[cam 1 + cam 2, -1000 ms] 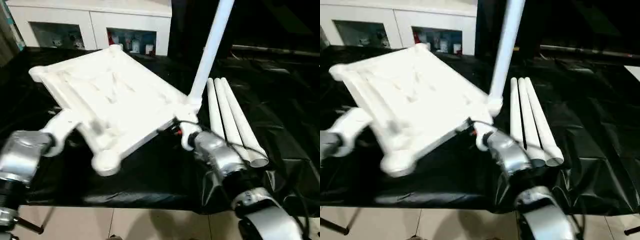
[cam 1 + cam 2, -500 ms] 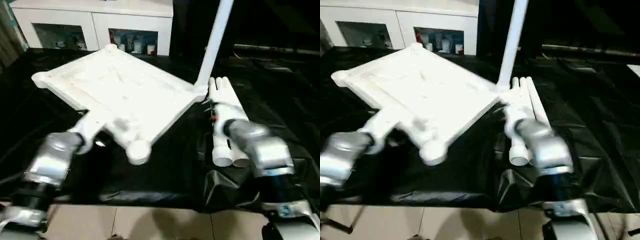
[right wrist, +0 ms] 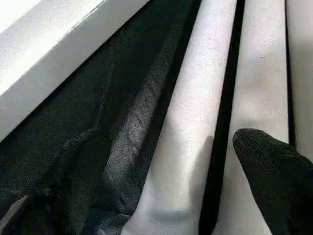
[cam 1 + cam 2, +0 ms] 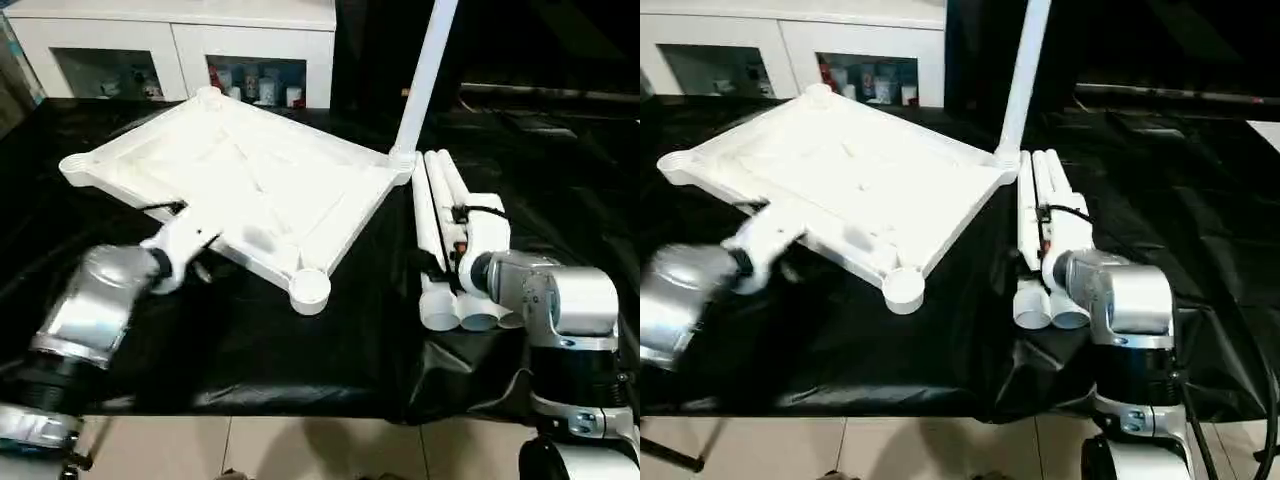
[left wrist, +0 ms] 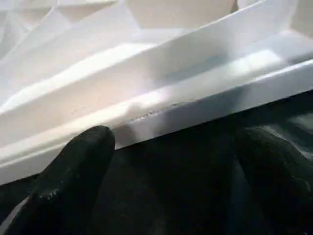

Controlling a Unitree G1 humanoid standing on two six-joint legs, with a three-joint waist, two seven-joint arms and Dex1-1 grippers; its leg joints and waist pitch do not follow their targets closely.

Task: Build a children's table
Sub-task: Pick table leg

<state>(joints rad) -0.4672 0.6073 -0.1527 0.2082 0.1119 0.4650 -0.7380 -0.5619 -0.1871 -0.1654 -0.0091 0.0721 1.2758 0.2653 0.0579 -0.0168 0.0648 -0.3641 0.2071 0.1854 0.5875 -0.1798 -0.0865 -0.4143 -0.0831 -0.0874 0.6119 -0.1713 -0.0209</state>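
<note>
Left gripper (image 5: 166, 181) spread wide, nothing grasped, fingers (image 5: 73, 176) poised just beside near edge of white plastic square tabletop (image 4: 240, 190). Right gripper (image 4: 462, 222) released, positioned above three long white cylindrical legs (image 4: 445, 240) laid side by side on counter (image 4: 300, 350) draped in black sheet. Tabletop laid ribbed side up, fourth white leg (image 4: 425, 75) stood upright in corner socket (image 4: 402, 160). White glass-doored cabinet (image 4: 180, 50) seen behind.

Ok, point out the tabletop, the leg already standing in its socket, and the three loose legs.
tabletop (image 4: 240, 190), left eye view, middle of the ribbed underside.
standing leg (image 4: 422, 85), left eye view, mid-shaft above the corner socket.
loose legs (image 4: 1040, 195), right eye view, the middle one's shaft, far of the right arm.
</note>
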